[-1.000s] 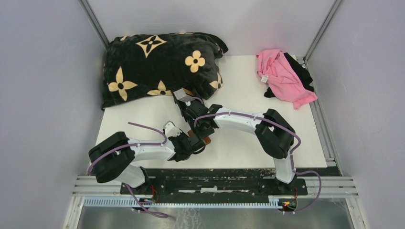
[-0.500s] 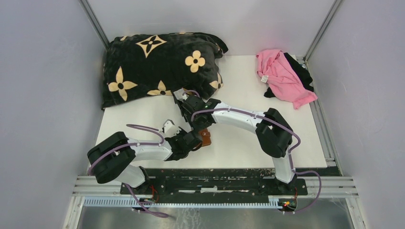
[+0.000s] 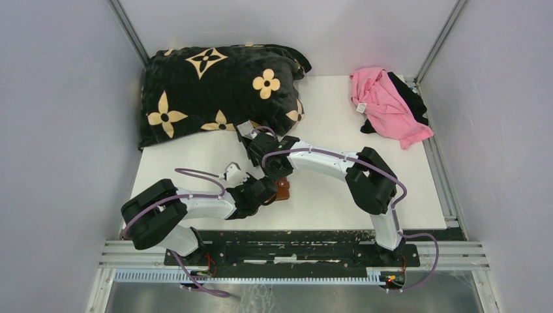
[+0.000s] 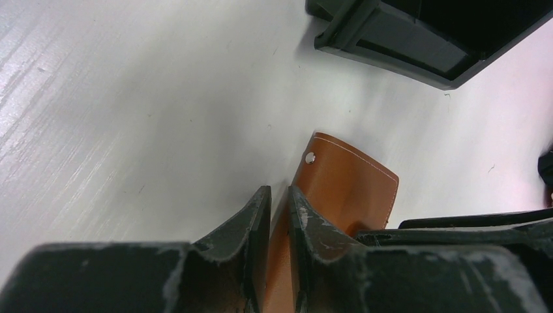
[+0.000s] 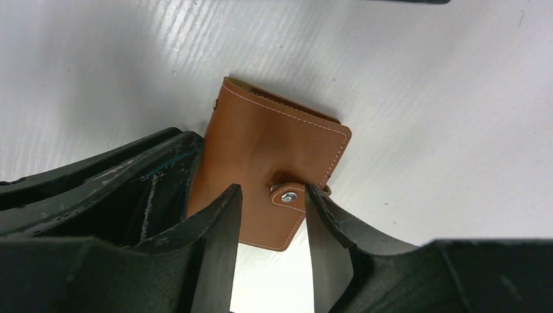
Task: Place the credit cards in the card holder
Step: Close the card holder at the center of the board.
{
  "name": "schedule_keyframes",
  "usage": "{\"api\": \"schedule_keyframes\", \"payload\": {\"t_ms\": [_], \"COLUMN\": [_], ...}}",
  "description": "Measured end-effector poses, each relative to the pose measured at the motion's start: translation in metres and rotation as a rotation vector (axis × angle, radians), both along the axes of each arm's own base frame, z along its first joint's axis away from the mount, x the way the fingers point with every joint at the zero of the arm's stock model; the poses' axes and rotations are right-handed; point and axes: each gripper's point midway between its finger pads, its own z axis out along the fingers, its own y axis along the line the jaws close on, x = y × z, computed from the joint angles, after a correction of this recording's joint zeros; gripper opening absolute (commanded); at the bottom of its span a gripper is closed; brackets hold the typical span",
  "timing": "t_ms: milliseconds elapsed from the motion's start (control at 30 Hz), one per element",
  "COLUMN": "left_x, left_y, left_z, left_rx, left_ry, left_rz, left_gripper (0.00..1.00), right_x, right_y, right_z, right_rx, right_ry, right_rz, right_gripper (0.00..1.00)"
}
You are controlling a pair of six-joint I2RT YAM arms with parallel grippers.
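- Brown leather card holder (image 5: 274, 150) on the white table (image 5: 424, 130), right under both grippers; inside hidden, mostly covered from above.
- Pinched at one edge by the left gripper (image 4: 279, 193), fingers nearly together on leather.
- Straddled at the snap tab (image 5: 290, 195) by the right gripper (image 5: 272, 190), fingers apart; both wrists low, meeting.
- Slightly more leather showing from above than a second ago.

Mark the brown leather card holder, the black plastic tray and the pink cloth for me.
brown leather snap-tab card holder (image 5: 264, 143): right wrist view, middle of its front cover.
black rectangular plastic tray (image 4: 391, 59): left wrist view, its near wall.
crumpled pink cloth (image 3: 385, 104): top external view, its middle.
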Motion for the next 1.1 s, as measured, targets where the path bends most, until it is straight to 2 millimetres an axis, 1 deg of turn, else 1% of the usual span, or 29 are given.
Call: {"api": "schedule_keyframes", "payload": {"t_ms": [233, 433, 767, 1100], "left_x": [-0.001, -0.001, -0.008, -0.015], "left_y": [-0.003, -0.004, -0.009, -0.012], "left_z": [0.000, 0.000, -0.001, -0.001], "left_rx": [-0.015, -0.023, -0.034, -0.038], "left_ry": [0.002, 0.002, 0.001, 0.001], "left_rz": [-0.009, -0.013, -0.039, -0.065], "left_gripper": [0.25, 0.25, 0.24, 0.24], "right_x": [-0.003, -0.005, -0.012, -0.013], "right_y": [-0.006, -0.007, -0.017, -0.020], "right_z": [-0.002, -0.003, -0.012, -0.019], "right_rx": [-0.035, -0.049, -0.092, -0.119], "right_ry": [-0.008, -0.011, -0.002, -0.005], "right_rz": [-0.006, -0.012, -0.029, -0.042], "right_gripper": [0.44, 0.42, 0.40, 0.31]}}
